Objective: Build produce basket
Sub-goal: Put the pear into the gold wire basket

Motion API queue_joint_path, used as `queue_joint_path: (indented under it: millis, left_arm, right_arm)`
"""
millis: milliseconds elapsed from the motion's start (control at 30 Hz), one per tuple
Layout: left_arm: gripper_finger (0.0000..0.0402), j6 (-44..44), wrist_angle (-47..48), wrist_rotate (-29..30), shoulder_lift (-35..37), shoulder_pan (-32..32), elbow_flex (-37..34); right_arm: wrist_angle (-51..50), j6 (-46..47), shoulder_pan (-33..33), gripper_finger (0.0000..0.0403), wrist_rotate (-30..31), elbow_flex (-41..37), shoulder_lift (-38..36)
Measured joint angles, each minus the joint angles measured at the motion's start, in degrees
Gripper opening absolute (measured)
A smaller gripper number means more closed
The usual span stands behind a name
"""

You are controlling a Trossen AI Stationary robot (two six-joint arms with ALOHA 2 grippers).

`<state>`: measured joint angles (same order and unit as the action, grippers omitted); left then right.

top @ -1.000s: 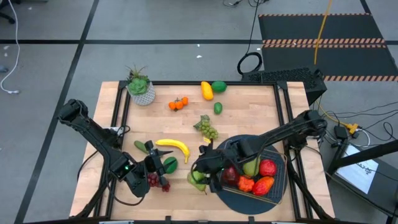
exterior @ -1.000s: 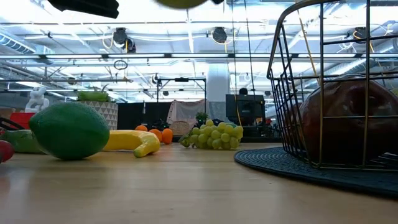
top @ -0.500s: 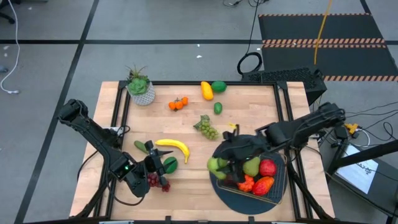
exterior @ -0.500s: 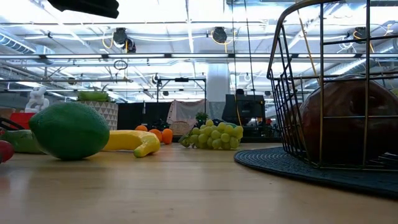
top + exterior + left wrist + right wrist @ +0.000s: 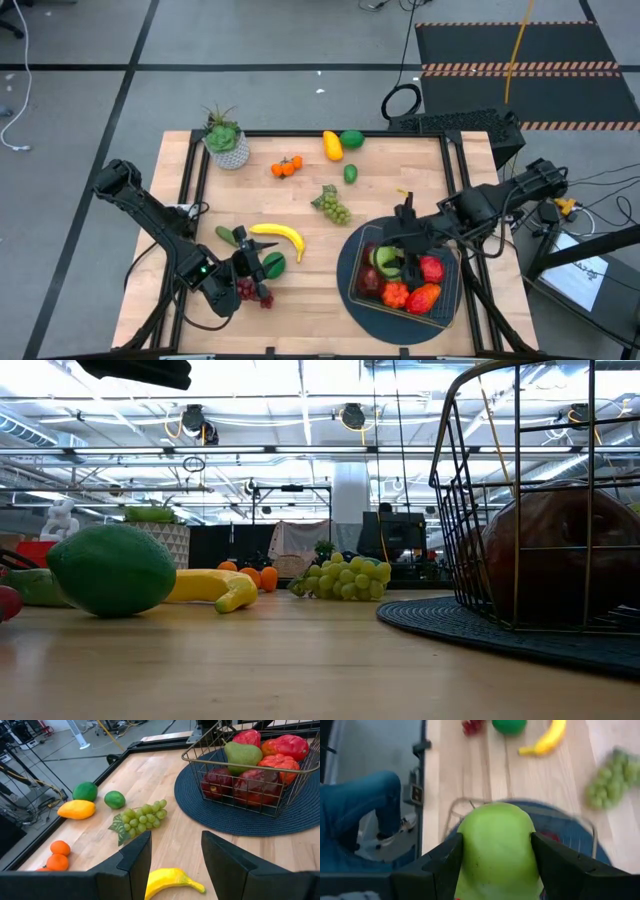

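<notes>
- Right gripper [image 5: 388,262] over the wire basket [image 5: 449,296], clamped on a green pear [image 5: 496,854] held between both fingers [image 5: 445,865], above the fruit already inside.
- Basket set on the round dark mat [image 5: 350,296] near the table's [image 5: 400,170] right front, holding red apples [image 5: 260,782], a second pear [image 5: 243,755] and orange-red pieces.
- Left gripper [image 5: 252,268] high above the table at the left front, fingers apart and grasping nothing, beside the banana [image 5: 280,236] and a lime [image 5: 273,265].
- Green grapes [image 5: 333,206], oranges [image 5: 286,166], and 3 more fruits near the far edge loose on the wood.
</notes>
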<state>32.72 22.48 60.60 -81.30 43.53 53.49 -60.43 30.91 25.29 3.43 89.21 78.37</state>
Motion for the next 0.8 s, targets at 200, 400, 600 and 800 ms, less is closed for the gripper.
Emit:
queue_joint_path:
  millis: [200, 400, 600, 800]
  left_arm:
    - [0.0175, 0.17, 0.00, 0.00, 0.00, 0.00, 0.00]
    - [0.0175, 0.17, 0.00, 0.00, 0.00, -0.11, 0.00]
    - [0.0175, 0.17, 0.00, 0.00, 0.00, -0.11, 0.00]
    - [0.0175, 0.34, 0.00, 0.00, 0.00, -0.11, 0.00]
  right_arm:
    - [-5.74, 6.33, 1.60, 0.0222, -0.01, 0.00, 0.04]
    - [-6.68, 15.15, 1.95, 0.0222, 0.43, 0.00, 0.04]
    - [-7.03, 26.09, 1.71, 0.0222, 2.76, 0.00, 0.04]
    - [-14.22, 31.87, 1.67, 0.0222, 2.79, 0.00, 0.04]
